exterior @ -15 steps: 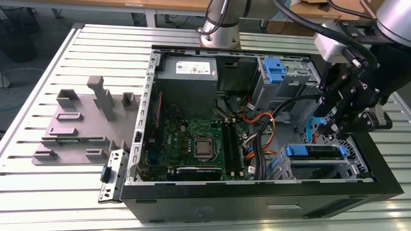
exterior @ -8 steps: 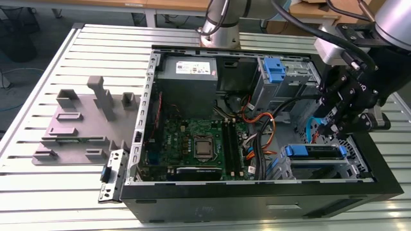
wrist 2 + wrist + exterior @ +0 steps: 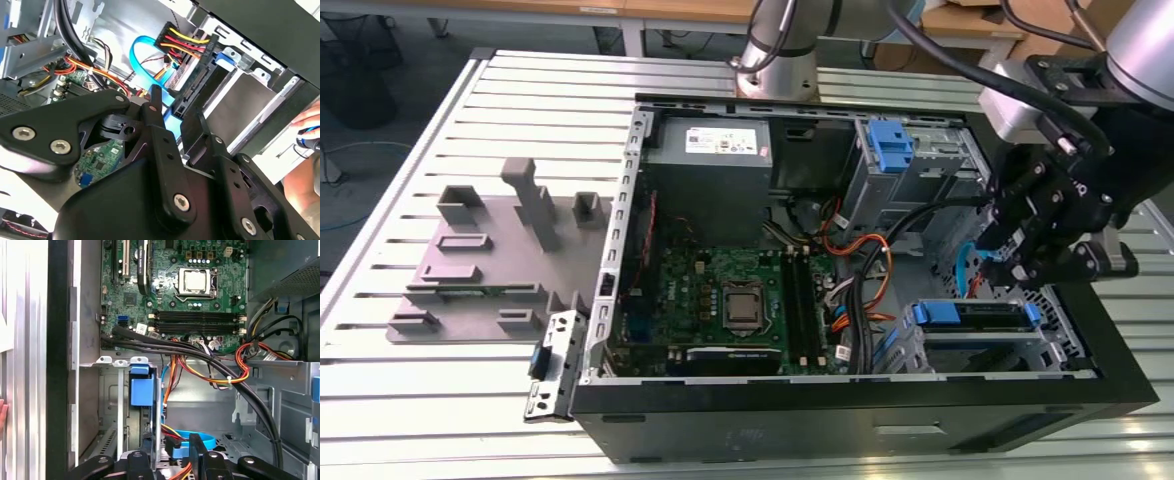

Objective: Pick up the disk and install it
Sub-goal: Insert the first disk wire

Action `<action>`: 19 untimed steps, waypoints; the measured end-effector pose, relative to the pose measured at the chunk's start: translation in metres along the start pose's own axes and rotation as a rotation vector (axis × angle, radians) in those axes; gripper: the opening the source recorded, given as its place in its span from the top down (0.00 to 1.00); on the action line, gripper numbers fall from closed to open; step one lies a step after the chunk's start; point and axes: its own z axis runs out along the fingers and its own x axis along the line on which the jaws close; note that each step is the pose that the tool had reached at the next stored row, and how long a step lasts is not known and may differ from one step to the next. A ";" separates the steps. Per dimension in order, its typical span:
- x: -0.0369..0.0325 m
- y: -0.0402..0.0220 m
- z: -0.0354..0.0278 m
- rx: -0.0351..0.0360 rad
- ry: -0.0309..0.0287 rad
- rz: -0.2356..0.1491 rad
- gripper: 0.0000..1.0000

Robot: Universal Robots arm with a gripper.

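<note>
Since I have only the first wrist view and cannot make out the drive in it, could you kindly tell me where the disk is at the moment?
Observer: In the exterior view the disk sits in the drive cage, at the corner of the case on the exterior view's right.
Operator: Thank you. Where is the hand relative to it?
Observer: The hand hangs close above that cage, just inside the case's rim.
Operator: Is anything connected to the disk?
Observer: In the second wrist view a black connector with yellow, red and black wires sits at the disk's edge and looks plugged in.
</note>
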 end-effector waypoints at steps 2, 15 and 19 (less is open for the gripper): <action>0.0032 -0.0001 0.0002 0.0000 0.0001 0.000 0.58; 0.0055 0.0000 0.0118 0.0000 0.0002 0.000 0.58; 0.0055 0.0000 0.0121 0.0000 0.0000 0.000 0.58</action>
